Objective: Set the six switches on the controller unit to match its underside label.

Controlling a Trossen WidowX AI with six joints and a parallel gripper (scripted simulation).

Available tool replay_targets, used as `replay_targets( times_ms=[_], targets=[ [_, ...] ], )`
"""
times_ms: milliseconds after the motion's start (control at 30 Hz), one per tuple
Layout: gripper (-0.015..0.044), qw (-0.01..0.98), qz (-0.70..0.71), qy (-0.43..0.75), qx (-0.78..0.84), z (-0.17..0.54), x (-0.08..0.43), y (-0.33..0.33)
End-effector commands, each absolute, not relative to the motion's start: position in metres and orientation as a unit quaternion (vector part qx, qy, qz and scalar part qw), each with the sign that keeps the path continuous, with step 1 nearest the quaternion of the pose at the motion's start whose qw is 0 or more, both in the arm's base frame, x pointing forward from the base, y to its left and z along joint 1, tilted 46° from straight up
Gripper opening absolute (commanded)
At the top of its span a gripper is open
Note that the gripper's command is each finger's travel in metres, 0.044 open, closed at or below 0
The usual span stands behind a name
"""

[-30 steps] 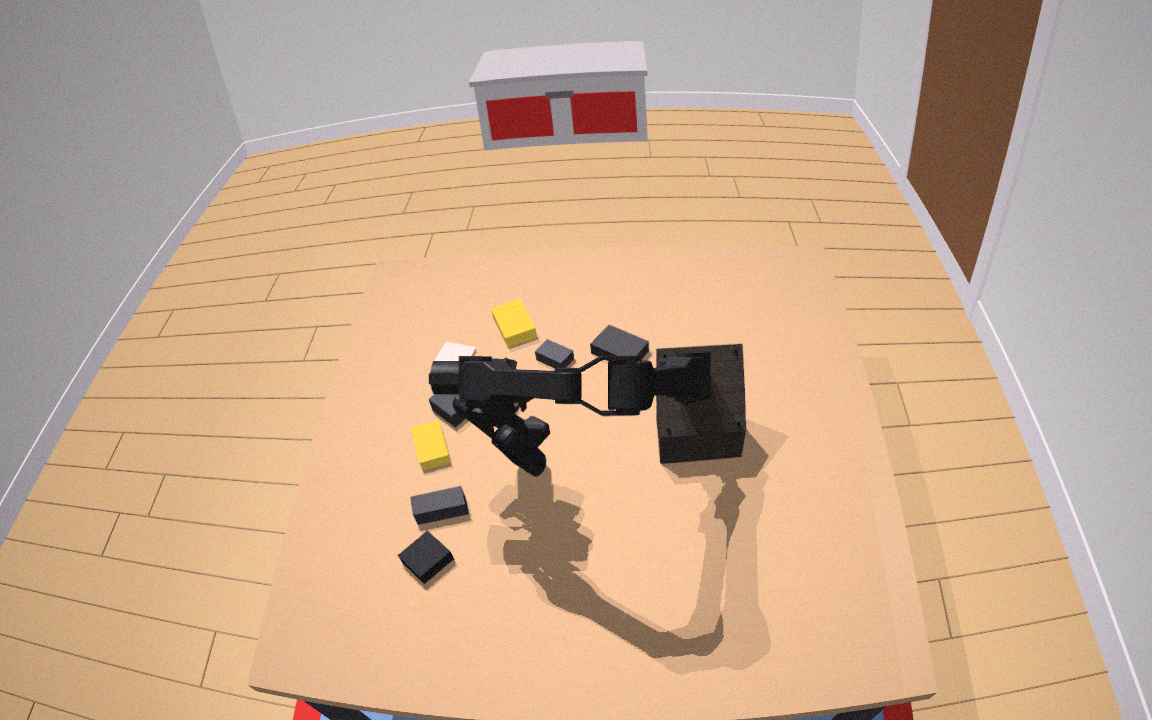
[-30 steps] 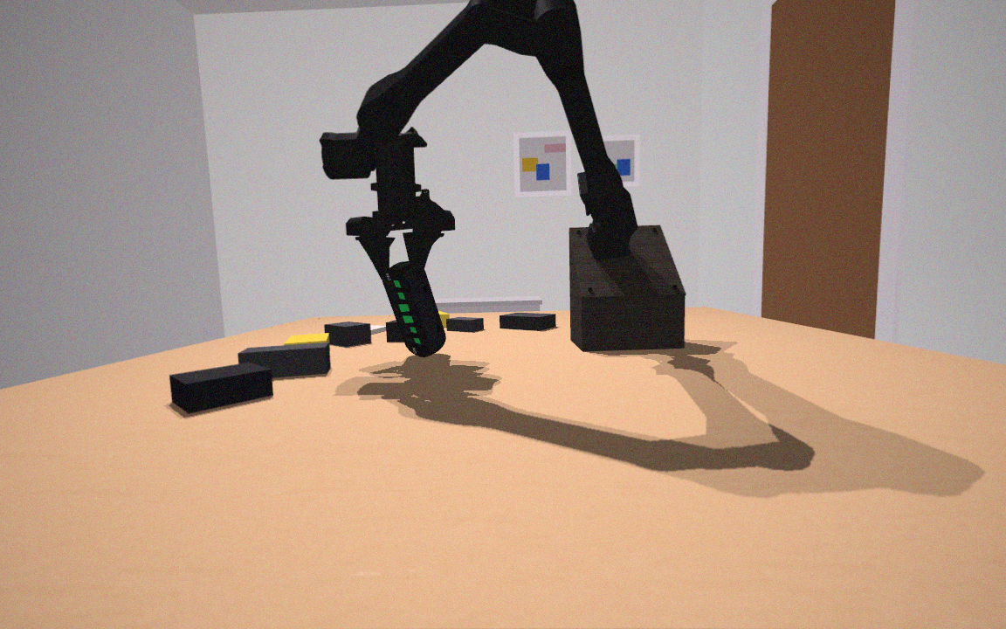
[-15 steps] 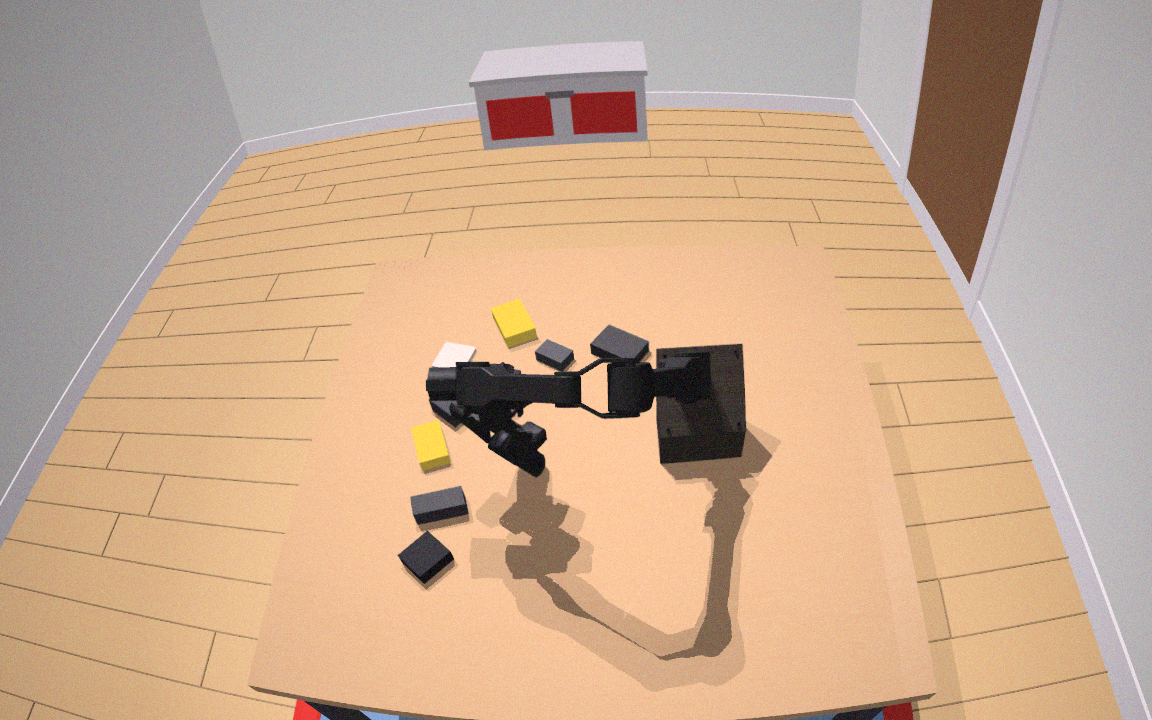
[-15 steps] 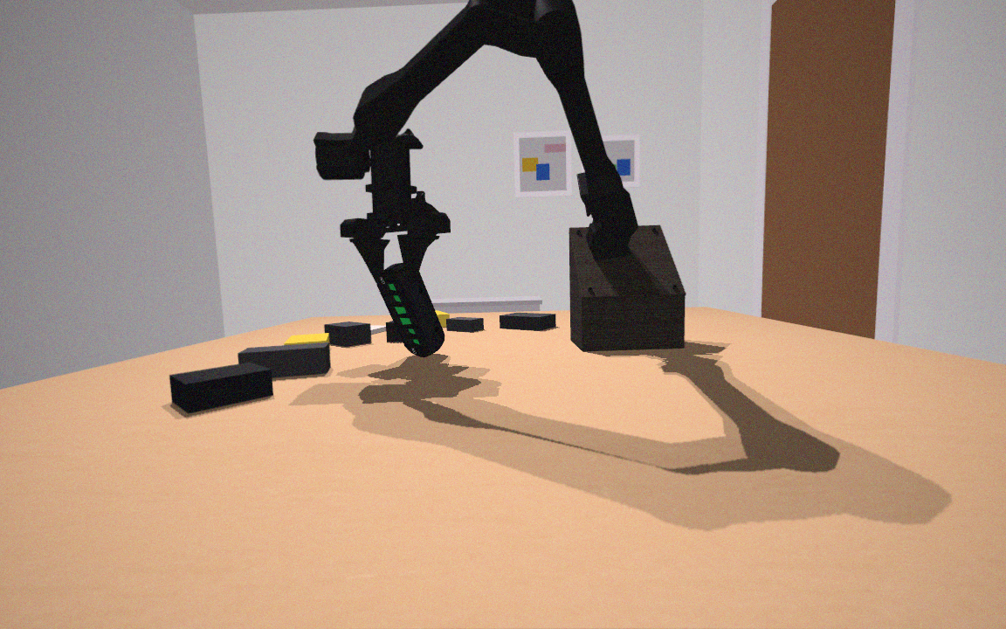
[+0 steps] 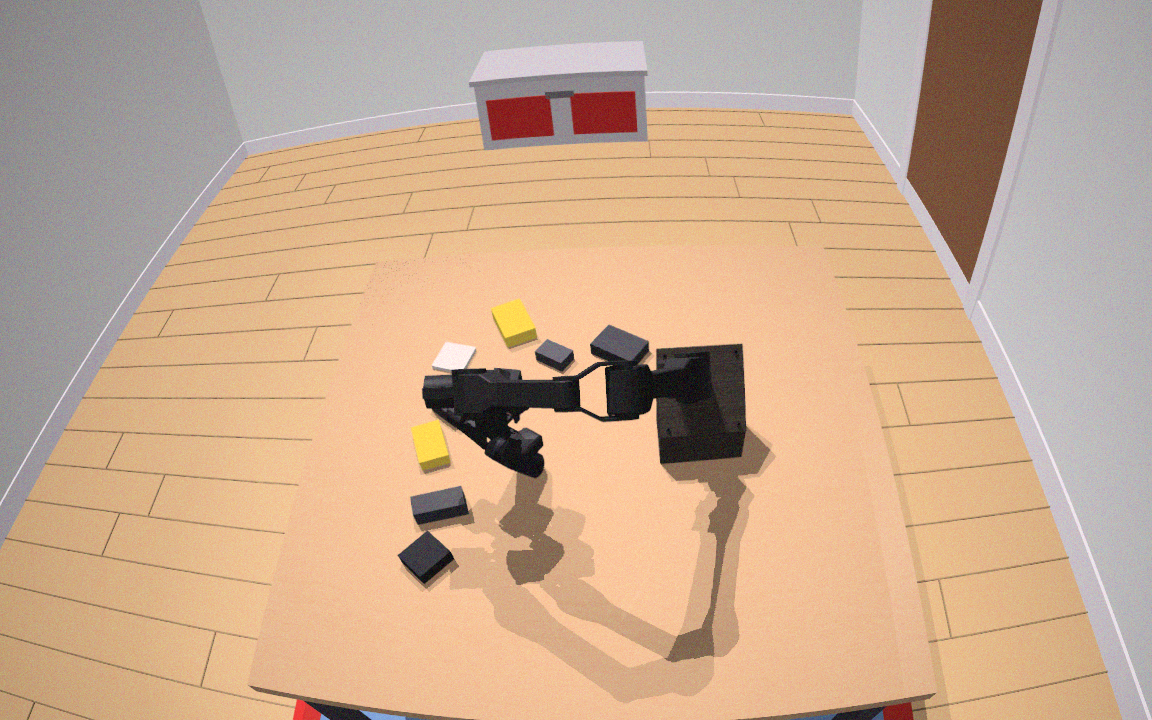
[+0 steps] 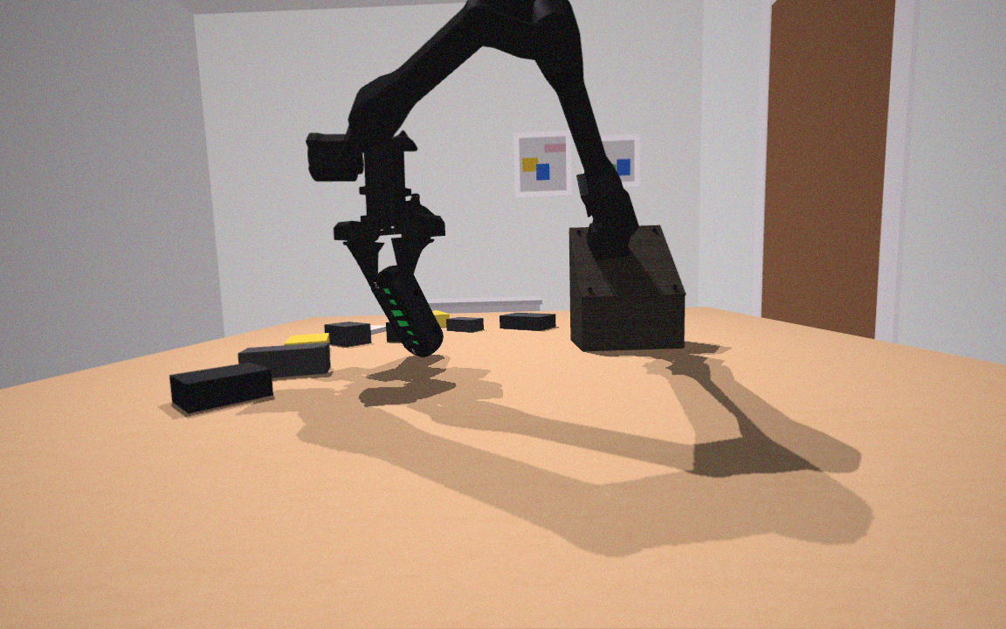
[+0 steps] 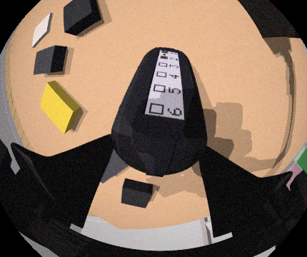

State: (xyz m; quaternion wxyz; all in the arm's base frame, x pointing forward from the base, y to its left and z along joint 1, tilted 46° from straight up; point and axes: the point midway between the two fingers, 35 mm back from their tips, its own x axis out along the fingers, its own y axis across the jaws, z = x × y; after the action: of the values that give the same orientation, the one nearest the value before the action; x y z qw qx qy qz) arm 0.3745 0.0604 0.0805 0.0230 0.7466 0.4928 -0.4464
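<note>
The dark grey controller unit (image 5: 523,466) (image 6: 422,319) (image 7: 133,119) stands tilted on end, its lower end resting on the bench. My gripper (image 6: 391,273) (image 7: 158,145) is shut on its upper end, one finger on each side. The exterior view shows the switch side, with several green patches (image 6: 397,313) in a row; the switch positions are too small to tell. The wrist view shows the white label (image 7: 165,98) on the underside, numbered 1 to 6. Squares 3, 4, 5 and 6 are empty outlines. Squares 1 and 2, far and small, look filled.
Two yellow blocks (image 5: 514,317) (image 5: 430,443) (image 7: 57,107), a white plate (image 5: 454,355) (image 7: 42,30) and several dark blocks (image 5: 618,342) (image 5: 554,353) (image 5: 439,505) (image 5: 425,555) lie to the left and behind. The arm's dark base box (image 5: 701,443) (image 6: 631,321) stands on the right.
</note>
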Motion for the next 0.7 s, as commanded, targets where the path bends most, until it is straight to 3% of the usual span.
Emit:
replay_targets(
  times_ms=[0, 667],
  targets=[
    [0.0338, 0.021, -0.449, 0.496, 0.742, 0.079, 0.375, 0.067],
    [0.0338, 0.021, -0.449, 0.497, 0.743, 0.082, 0.385, 0.079]
  ],
)
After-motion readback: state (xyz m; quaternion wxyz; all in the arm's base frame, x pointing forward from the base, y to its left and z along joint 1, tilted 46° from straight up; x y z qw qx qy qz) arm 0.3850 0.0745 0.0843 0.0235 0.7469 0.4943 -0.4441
